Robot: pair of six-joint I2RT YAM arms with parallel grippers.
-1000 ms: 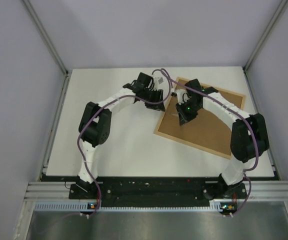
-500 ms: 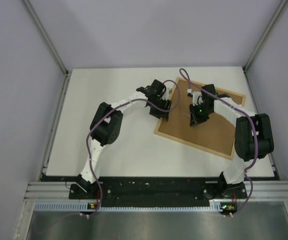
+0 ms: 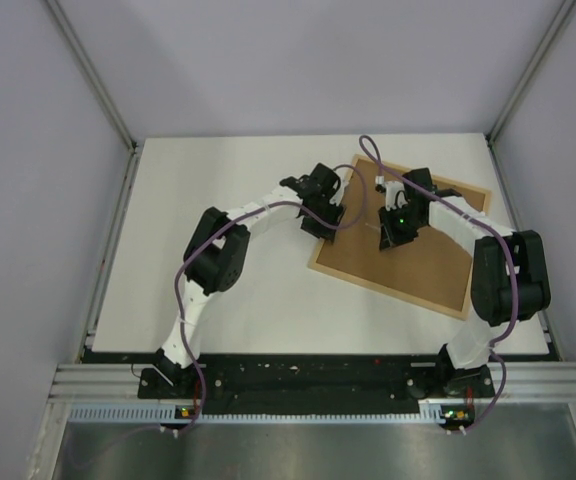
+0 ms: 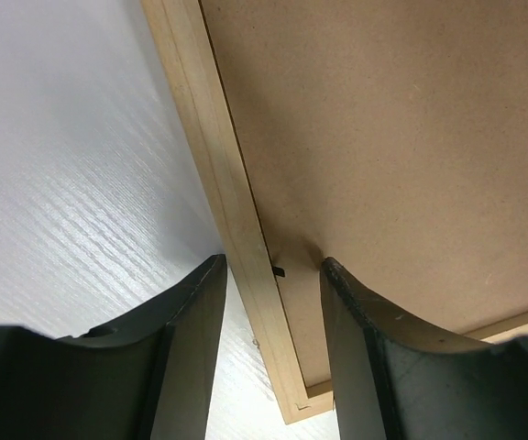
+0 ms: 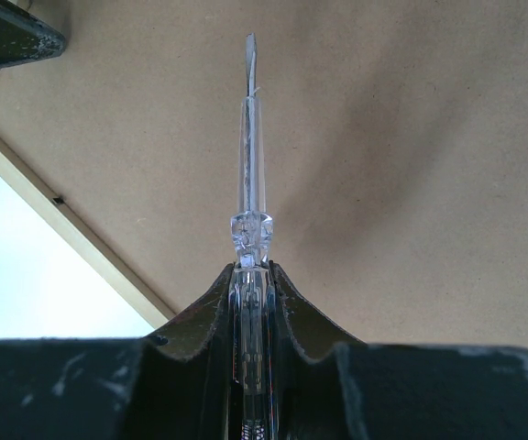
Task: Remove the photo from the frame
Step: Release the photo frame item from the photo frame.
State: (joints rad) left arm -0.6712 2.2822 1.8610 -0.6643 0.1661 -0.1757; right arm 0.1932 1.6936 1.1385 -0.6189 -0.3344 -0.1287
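Since a second ago: left jaws came down to the left rail of the frame [image 3: 423, 265]; right jaws shifted right, farther over its brown back. One frame, face down on the counter [image 3: 168, 175], beneath both sets of jaws. Left jaws released and spread, the wood rail [image 4: 232, 202] running between them, one small dark tab [image 4: 277, 271] in the gap. Right jaws clenched on one clear screwdriver [image 5: 250, 174], blade pointing ahead over the back; tip contact unclear.

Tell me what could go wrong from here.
The screwdriver clamped in the right gripper aims its blade at the brown back of the frame; pressed hard, it might gouge the board. The left gripper, open astride the wooden rail by a small black tab, could shove the frame sideways.
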